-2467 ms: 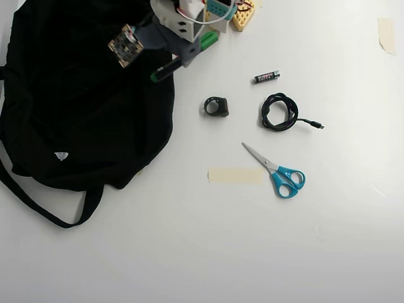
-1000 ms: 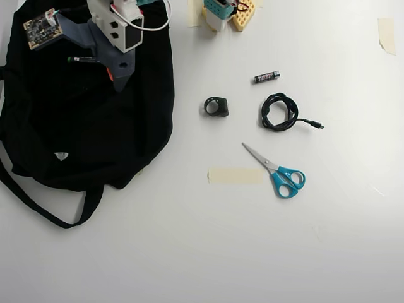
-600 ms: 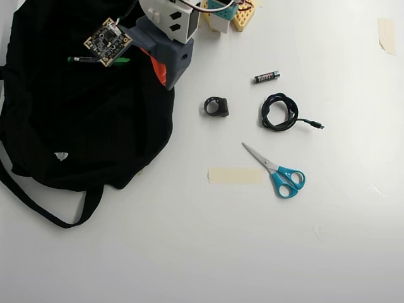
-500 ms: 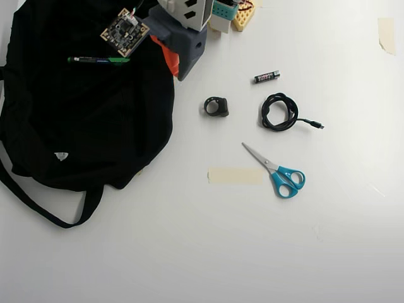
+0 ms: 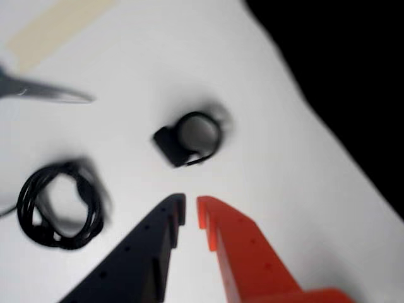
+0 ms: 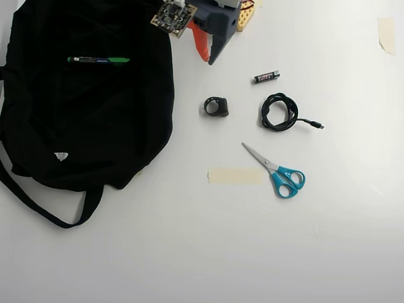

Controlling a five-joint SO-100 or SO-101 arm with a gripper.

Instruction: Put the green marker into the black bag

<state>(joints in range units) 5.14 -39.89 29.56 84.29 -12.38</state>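
The green marker lies flat on top of the black bag, near the bag's upper left in the overhead view, with nothing touching it. My gripper hangs over the white table just right of the bag's upper edge, well apart from the marker. Seen from the wrist, the gripper has its dark finger and its orange finger almost touching, and nothing sits between them. The bag fills the wrist view's upper right corner. The marker is out of the wrist view.
A small black ring-shaped clip lies just below the gripper. A coiled black cable, a black battery, blue-handled scissors and a tape strip lie to the right.
The marker was carried over the bag and let go; it now rests on the bag. The gripper then swung right, off the bag, and closed.
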